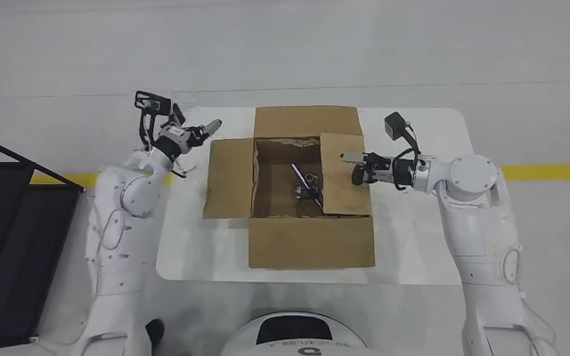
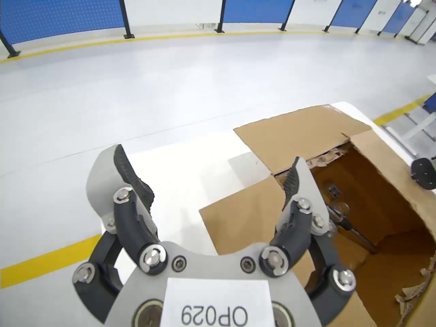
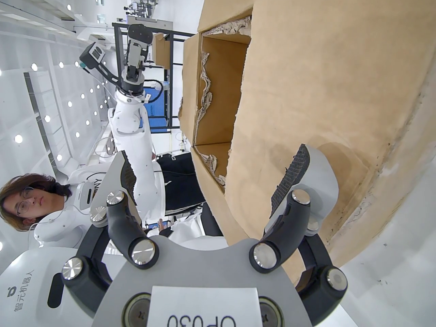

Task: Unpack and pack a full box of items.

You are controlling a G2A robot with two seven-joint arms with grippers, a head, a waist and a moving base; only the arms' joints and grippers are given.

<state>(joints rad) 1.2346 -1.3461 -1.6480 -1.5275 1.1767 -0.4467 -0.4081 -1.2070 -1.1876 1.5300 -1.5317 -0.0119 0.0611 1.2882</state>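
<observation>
Few items (image 1: 307, 185) lie in the open box (image 1: 307, 242) on the table (image 1: 419, 240); packing seems nearly done. Jaws of left gripper (image 2: 207, 158) and right gripper (image 3: 214, 153) stand apart, holding nothing.

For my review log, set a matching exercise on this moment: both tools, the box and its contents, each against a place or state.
1 left tool
2 right tool
3 box
4 items

a open, over a box flap
b on the box floor
c three flaps spread, one folded in, standing on the table
d open, over bare table beside the box

Pairs: 1-d, 2-a, 3-c, 4-b
</observation>
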